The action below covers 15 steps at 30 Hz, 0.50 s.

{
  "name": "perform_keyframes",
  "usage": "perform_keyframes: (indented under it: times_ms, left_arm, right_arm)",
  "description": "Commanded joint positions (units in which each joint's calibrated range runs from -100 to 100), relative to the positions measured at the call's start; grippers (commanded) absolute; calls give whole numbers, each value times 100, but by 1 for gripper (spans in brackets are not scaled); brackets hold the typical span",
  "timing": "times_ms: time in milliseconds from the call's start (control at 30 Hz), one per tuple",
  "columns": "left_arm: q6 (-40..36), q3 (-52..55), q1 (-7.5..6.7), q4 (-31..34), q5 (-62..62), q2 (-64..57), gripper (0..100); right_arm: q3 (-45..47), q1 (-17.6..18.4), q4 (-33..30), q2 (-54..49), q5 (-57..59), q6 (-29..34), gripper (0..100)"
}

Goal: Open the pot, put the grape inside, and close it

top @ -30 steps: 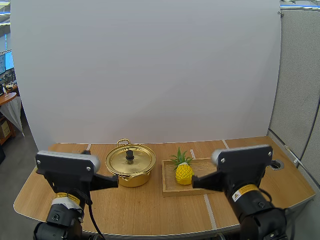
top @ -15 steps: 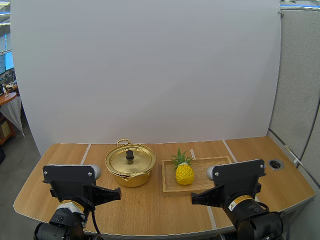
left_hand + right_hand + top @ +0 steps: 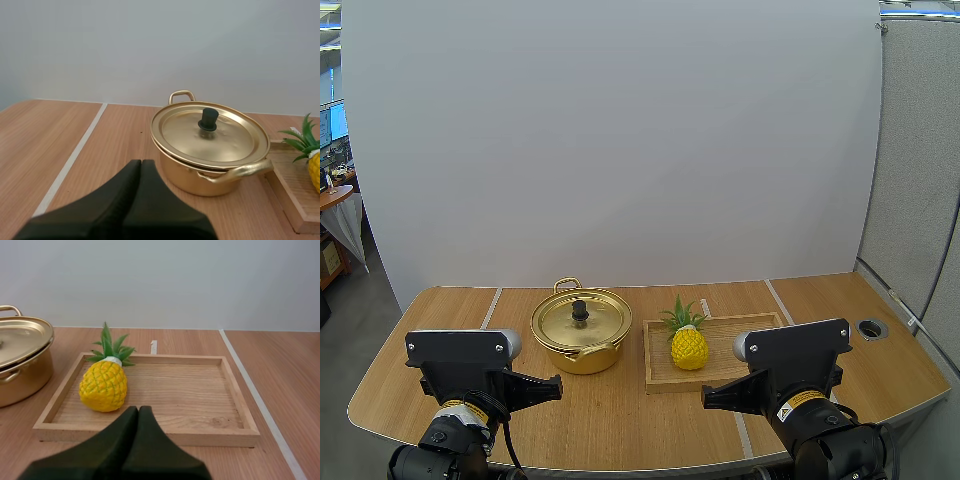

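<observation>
A gold pot (image 3: 581,343) with its lid (image 3: 209,135) on and a black knob (image 3: 208,119) stands on the table left of centre. A yellow toy pineapple (image 3: 688,341) with green leaves lies in a wooden tray (image 3: 750,326) to the pot's right; no grapes are visible. My left gripper (image 3: 558,384) is shut, low and short of the pot (image 3: 210,175), its fingers (image 3: 141,172) together as one wedge. My right gripper (image 3: 705,399) is shut too, just in front of the tray's (image 3: 150,432) near rim, with the pineapple (image 3: 104,384) beyond it.
A round grommet hole (image 3: 871,328) sits in the table at the far right. Pale seam lines (image 3: 72,160) run across the wooden tabletop. The pot's handle (image 3: 240,171) points towards the tray.
Both arms dropped lower between one second and half a second ago; since then nothing has moved.
</observation>
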Motion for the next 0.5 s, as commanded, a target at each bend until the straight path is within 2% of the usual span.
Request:
perform_keyframes:
  times_ms: [0,467]
  left_arm:
    - [-63,0,-10,0,-40,-25,0]
    - [-63,0,-10,0,-126,-25,0]
  right_arm:
    - [0,-21,-46,-34,-17,-16,0]
    - [0,-21,-46,-34,-19,-16,0]
